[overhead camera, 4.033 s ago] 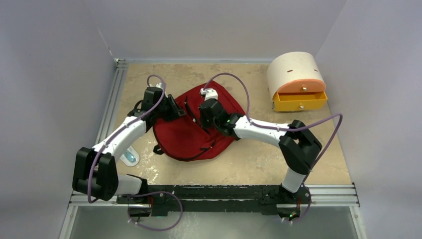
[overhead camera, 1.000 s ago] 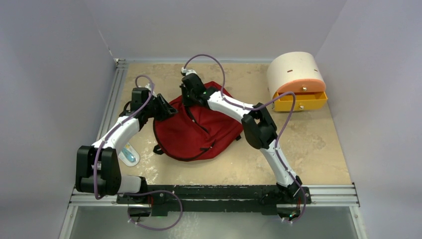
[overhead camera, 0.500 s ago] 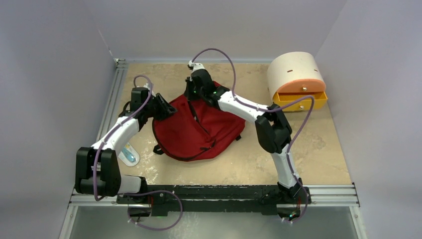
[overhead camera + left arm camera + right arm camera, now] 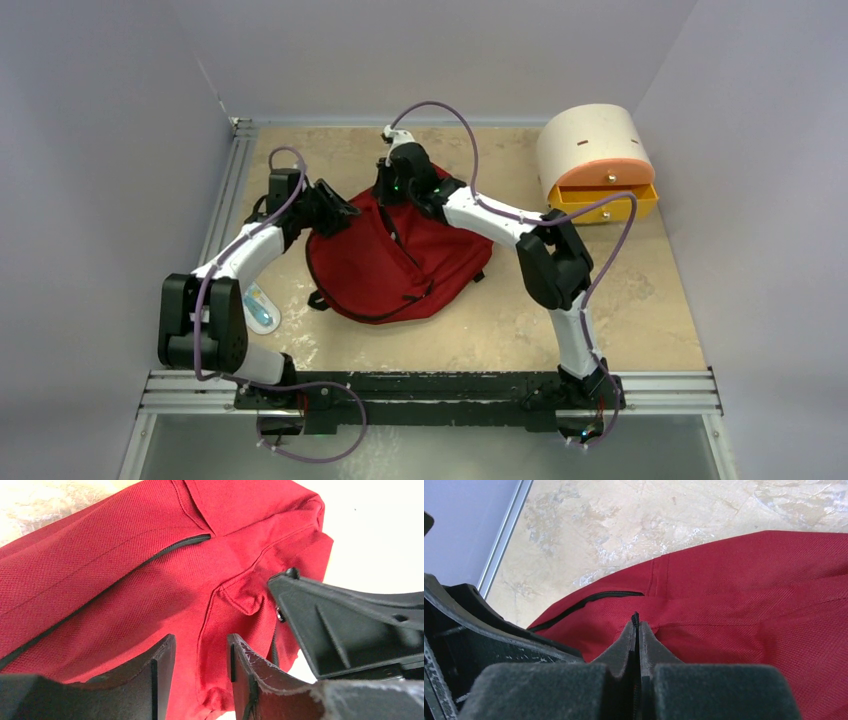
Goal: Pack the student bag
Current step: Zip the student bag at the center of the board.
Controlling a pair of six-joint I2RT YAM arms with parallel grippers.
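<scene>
The student bag [image 4: 400, 265] lies in the middle of the desk [image 4: 620, 300]. Our right fingers [image 4: 621, 647] are pressed together at its far edge. Our left fingers [image 4: 160, 665] stand spread over its left side, holding nothing. Unpinned, the bag may slide with any pull, leaving the zipper [image 4: 170, 547] unmoved.

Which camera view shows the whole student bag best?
The top external view: nearly the whole student bag shows. Both wrist views show only close patches of its red fabric and black zipper.
</scene>
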